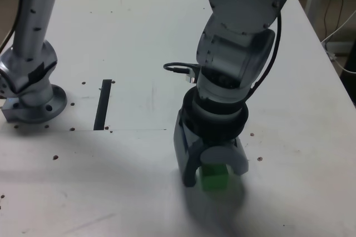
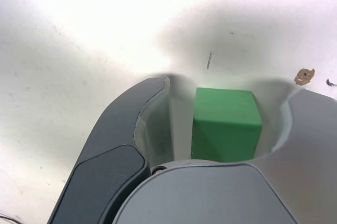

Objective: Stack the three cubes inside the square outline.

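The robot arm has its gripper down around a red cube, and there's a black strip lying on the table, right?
Not quite: the cube between the gripper's jaws is green, not red, as the wrist view shows most clearly. The rest is right: the gripper is down around it, and a black strip lies on the table.

Cube [image 2: 225,124]: solid green, lighter top face, darker side. Jaws [image 2: 152,119]: plain grey. Arm [image 1: 236,42]: grey segments, black collar near the jaws. Desk [image 1: 133,192]: white, brown specks, grey smudges. Strip [image 1: 103,104]: solid black. Cable [image 1: 272,59]: black.
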Robot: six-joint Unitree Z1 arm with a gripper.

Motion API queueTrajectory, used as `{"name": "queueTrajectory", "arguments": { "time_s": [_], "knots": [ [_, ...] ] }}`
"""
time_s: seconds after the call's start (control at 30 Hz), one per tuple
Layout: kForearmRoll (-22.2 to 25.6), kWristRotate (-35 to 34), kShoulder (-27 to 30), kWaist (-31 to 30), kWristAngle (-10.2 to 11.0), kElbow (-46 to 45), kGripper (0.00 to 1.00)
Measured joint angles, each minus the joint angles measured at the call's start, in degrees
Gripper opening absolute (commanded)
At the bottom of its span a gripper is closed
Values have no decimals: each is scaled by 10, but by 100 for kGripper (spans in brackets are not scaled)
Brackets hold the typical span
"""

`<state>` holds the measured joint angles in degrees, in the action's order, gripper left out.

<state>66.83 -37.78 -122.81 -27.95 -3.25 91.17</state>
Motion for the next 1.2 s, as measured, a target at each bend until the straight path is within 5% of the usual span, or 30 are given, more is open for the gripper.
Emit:
{"name": "queueTrajectory", "arguments": {
  "time_s": [0.47,0.83,1.0,1.2],
  "knots": [
    [-27,9,0,0,10,-2,27],
    [-24,9,21,0,11,-12,27],
    [-4,17,38,0,20,-8,27],
    [87,59,72,11,57,57,27]
  ]
}}
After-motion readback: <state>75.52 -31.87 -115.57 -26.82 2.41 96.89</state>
